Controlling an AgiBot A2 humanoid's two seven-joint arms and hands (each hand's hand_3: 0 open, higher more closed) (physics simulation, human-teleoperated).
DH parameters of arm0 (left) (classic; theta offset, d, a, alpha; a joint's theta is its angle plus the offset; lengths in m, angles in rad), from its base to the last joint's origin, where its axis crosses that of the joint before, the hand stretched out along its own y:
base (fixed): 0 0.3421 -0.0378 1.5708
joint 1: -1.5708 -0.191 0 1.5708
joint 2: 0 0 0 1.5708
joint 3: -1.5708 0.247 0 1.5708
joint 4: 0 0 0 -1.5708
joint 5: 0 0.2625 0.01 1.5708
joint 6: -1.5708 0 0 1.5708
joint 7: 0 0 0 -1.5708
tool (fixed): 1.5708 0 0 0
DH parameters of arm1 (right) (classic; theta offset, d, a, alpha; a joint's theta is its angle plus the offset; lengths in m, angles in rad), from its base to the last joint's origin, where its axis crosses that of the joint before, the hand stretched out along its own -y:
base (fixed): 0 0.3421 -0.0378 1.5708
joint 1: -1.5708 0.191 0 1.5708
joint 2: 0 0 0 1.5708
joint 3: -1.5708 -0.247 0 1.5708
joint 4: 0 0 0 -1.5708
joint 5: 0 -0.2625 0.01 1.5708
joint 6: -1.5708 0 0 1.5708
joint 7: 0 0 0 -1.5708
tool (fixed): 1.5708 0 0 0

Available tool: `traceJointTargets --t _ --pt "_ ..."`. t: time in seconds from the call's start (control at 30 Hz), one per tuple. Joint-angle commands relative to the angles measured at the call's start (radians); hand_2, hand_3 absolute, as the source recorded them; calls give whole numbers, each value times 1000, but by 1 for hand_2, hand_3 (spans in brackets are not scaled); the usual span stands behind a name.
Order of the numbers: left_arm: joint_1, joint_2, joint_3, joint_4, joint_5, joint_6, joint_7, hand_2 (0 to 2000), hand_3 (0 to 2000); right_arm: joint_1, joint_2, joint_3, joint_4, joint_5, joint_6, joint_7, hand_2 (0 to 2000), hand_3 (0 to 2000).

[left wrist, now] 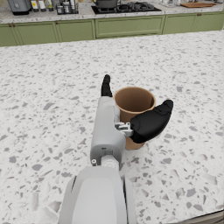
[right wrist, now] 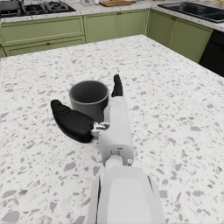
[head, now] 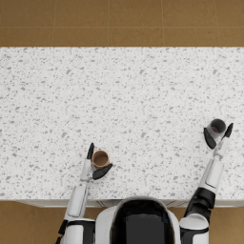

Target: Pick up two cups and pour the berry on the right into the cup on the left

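Reaching over the table (head: 133,86), the left hand (head: 95,164) is cradling the brown cup (head: 100,158) between spread fingers (left wrist: 151,122); likewise the right hand (head: 218,136) is bracketing the grey cup (head: 217,127).

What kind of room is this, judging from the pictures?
Most likely a rendered kitchen: a speckled stone countertop, green cabinets along the wall, and a stove on the far counter.

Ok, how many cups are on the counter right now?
2. The brown cup stands near the counter's front edge, between the left hand's fingers. The grey cup stands farther right, inside the right hand. None appear hidden.
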Motion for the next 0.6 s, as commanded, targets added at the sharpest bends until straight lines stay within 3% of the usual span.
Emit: traceJointTargets --t 0.03,0.6 --pt "20 10 3 6 0 0 0 0 0 56 10 21 -76 0 0 0 0 0" --pt "43 48 34 89 0 -1 -1 0 0 146 6 -9 -225 0 0 0 0 0"
